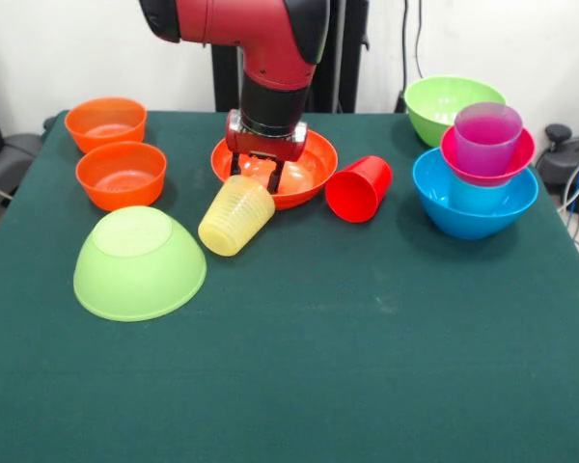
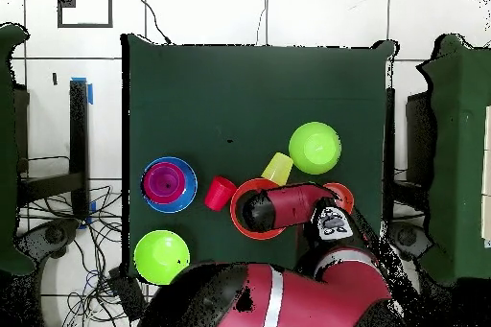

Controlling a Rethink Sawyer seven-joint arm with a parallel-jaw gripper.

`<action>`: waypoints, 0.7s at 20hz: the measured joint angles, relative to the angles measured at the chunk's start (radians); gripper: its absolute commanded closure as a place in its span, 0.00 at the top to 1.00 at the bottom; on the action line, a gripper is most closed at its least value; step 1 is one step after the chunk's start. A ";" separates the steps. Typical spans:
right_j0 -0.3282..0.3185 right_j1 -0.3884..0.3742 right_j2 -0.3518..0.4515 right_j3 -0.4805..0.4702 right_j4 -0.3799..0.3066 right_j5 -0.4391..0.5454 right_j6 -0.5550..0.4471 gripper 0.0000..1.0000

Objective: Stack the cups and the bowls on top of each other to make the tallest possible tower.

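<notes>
Upturned lime bowl (image 1: 139, 263) nearest; overhead, arm hides one small orange bowl and part of the other.

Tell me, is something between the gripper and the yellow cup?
Nothing visible stands between them. In the front view the gripper hangs over the wide orange bowl, right at the open rim of the yellow cup, which lies on its side leaning against that bowl's rim.

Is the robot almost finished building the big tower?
Not yet. One small stack is done: the purple cup sits in the pink bowl, on something light blue inside the blue bowl. The tool is down at the tipped yellow cup, by the wide orange bowl. The red cup, both green bowls and two small orange bowls wait.
</notes>
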 measured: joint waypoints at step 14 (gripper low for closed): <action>-0.031 -0.004 0.025 0.010 0.000 0.000 0.000 1.00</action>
